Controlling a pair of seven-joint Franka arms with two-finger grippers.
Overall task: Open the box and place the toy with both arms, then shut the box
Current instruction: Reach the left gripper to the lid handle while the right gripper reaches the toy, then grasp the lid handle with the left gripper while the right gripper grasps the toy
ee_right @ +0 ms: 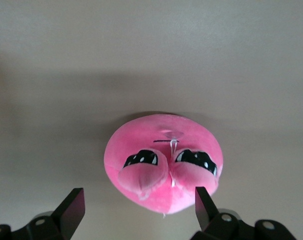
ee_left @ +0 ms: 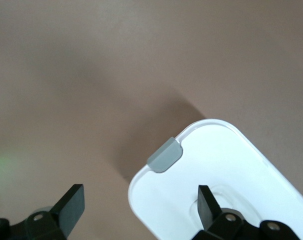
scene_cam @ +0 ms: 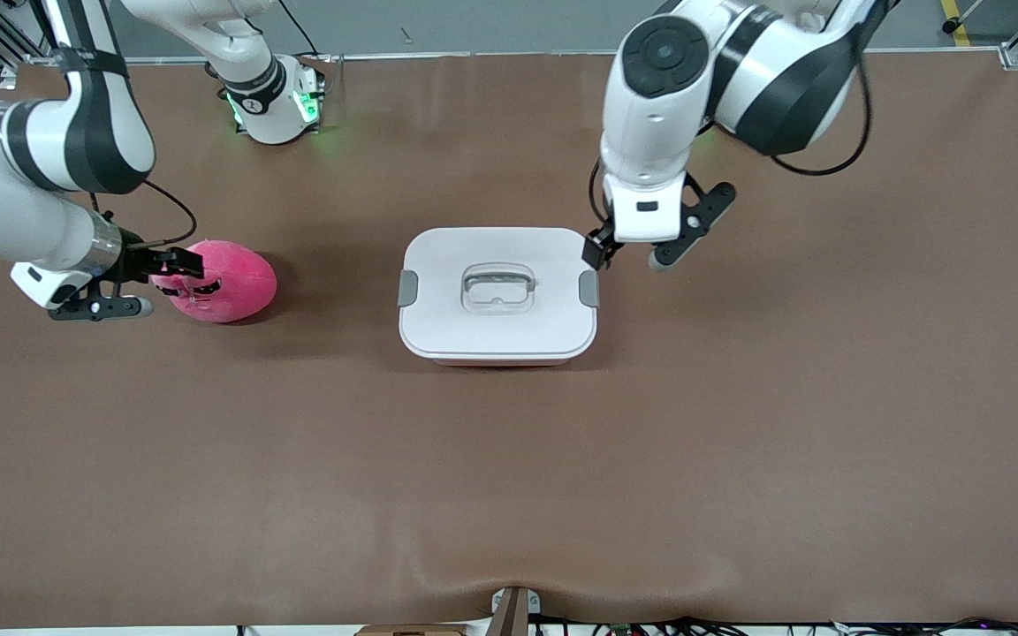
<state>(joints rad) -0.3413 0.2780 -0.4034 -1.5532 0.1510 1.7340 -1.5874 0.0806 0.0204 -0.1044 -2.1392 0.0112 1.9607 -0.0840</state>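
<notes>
Here the right gripper (scene_cam: 148, 284) hovers high above the toy (scene_cam: 224, 281), jaws spread wide on either side of its eyes and clasping nothing. The toy rests on the brown worktop (scene_cam: 509, 459) toward the right arm's end. Mid-worktop stands the box (scene_cam: 498, 296), lid on. The left gripper (scene_cam: 631, 253) hovers over the box's grey clip (scene_cam: 589, 288), jaws released.

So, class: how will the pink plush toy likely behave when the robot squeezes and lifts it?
The pink plush toy looks soft and stuffed, so it probably squashes between the jaws. Likely light for its size. Its rounded body may roll or wobble if nudged on the flat table.
</notes>
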